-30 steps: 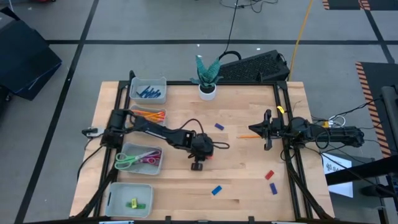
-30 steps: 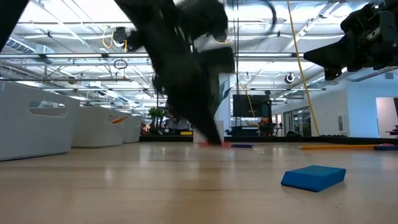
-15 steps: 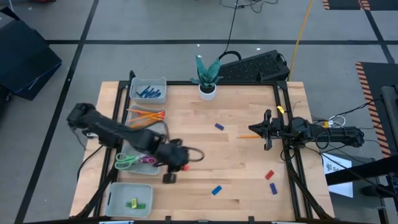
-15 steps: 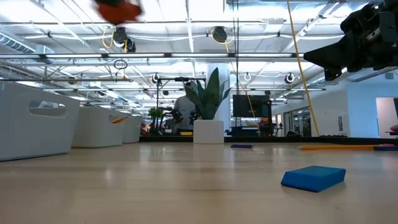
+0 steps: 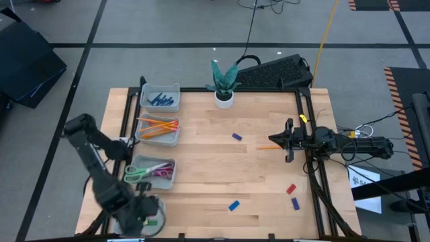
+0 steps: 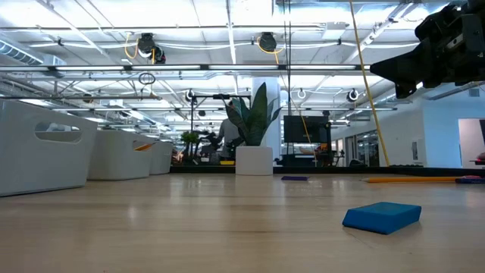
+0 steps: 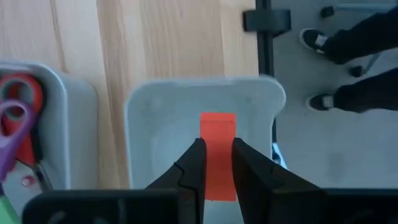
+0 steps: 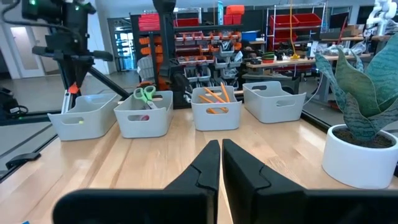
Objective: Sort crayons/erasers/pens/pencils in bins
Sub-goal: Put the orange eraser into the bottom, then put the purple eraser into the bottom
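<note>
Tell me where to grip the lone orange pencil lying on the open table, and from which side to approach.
Grip the long thin orange pencil near its middle, coming straight down from above. It lies flat on the wooden table, running left to right in the high view, so set the fingers across its width. The right gripper, fingers shut, sits just beside its right end, so it is probably the handier arm, once opened.

Robotics lab or workshop, storage racks of red parts bins (image 8: pixel 292 18), camera tripod (image 8: pixel 74 59), exposed ceiling trusses (image 6: pixel 189 68)
</note>
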### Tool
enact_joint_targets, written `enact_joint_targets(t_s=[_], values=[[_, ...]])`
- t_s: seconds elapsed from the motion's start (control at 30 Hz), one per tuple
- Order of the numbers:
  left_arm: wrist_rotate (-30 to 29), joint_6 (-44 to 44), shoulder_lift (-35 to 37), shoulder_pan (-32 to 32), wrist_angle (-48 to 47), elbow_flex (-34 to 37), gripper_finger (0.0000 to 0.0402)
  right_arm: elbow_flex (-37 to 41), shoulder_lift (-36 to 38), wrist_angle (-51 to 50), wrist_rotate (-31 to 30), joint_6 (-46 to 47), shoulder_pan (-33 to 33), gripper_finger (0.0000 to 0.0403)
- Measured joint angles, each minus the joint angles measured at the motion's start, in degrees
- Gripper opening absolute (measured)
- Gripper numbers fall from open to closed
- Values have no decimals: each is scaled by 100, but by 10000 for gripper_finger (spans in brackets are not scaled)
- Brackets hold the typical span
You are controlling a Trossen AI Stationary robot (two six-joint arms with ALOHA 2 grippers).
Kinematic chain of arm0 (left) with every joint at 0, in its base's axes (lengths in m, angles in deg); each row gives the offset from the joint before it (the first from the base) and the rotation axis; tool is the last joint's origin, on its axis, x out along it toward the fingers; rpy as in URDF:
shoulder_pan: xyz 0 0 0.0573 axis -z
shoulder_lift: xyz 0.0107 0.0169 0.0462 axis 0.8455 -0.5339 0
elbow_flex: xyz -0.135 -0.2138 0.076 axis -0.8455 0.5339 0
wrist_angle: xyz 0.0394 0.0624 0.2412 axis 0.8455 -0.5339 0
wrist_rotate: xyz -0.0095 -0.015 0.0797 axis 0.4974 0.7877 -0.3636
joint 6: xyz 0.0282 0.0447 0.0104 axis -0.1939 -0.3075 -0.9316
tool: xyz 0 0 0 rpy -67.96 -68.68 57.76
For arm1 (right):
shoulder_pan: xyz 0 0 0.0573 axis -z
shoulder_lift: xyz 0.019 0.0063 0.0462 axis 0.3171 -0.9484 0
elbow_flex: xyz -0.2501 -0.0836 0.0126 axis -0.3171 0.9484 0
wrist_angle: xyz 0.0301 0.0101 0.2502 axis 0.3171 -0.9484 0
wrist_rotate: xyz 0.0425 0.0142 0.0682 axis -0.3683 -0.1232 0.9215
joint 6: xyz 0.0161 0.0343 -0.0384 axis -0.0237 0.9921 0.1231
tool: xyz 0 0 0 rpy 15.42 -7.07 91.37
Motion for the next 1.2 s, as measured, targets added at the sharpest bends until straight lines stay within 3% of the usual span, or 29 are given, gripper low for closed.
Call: enact_joint_targets(t_s=[0.3, 0.57, 0.73, 0.83, 0.97, 1.2], values=[[-376, 1072, -106, 964, 240, 1089, 65, 0, -2, 0, 0, 0, -2, 13], [-508, 1473, -105, 1244, 1995, 1965, 65, 0, 0, 0, 0, 0, -2, 13], [-539, 1646, -103, 1239, 2295, 2244, 69, 1, 0, 0, 0, 1, -2, 13], [-526, 1623, -103, 1198, 2269, 2394, 90, 0, -1, 0, 0, 1, -1, 13], [-346, 1643, -103, 1119, 2201, 2506, 149, 2, -1, 0, 0, 2, -1, 13], [165, 1125, 140, 935, 2229, 2209, 226, 0, -1, 0, 0, 1, -1, 13]])
